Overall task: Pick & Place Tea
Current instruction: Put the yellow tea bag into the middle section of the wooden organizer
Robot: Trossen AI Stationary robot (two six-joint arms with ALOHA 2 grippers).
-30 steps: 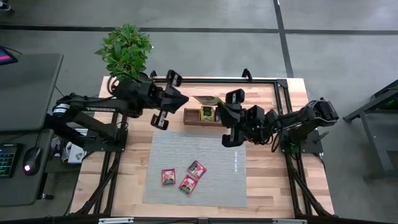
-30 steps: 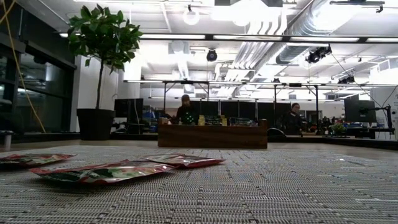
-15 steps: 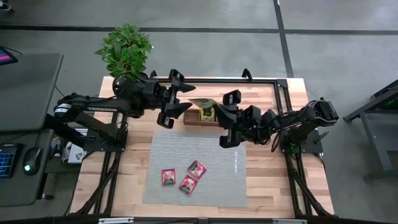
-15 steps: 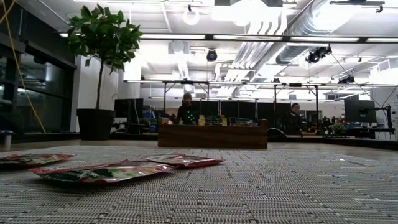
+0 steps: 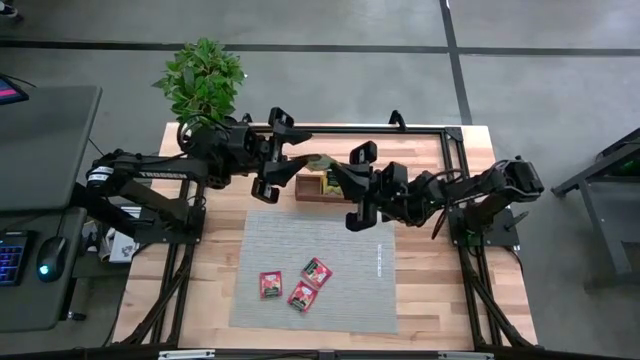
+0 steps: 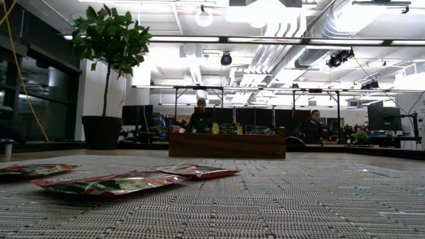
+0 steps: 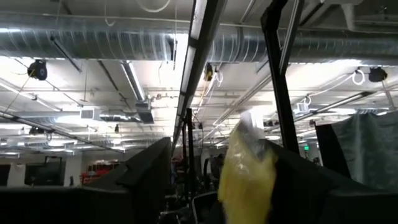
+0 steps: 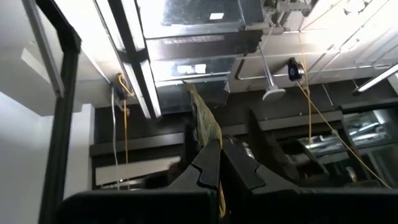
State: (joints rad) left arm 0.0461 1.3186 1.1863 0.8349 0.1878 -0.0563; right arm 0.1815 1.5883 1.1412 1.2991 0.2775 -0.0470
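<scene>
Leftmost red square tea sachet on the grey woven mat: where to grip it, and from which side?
The leftmost red sachet lies flat on the grey mat, apart from the other two red sachets. Probably best to come straight down and pinch across its free edge on the left arm's side, where nothing crowds it. The low view shows thin, flat edges, so the pinch should be shallow.

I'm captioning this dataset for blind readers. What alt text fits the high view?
Two dark arms meet above a wooden tray at the table's far edge: the right gripper pinches a yellow-green tea sachet, with the open left gripper around it. Three red sachets lie on a grey mat.
</scene>
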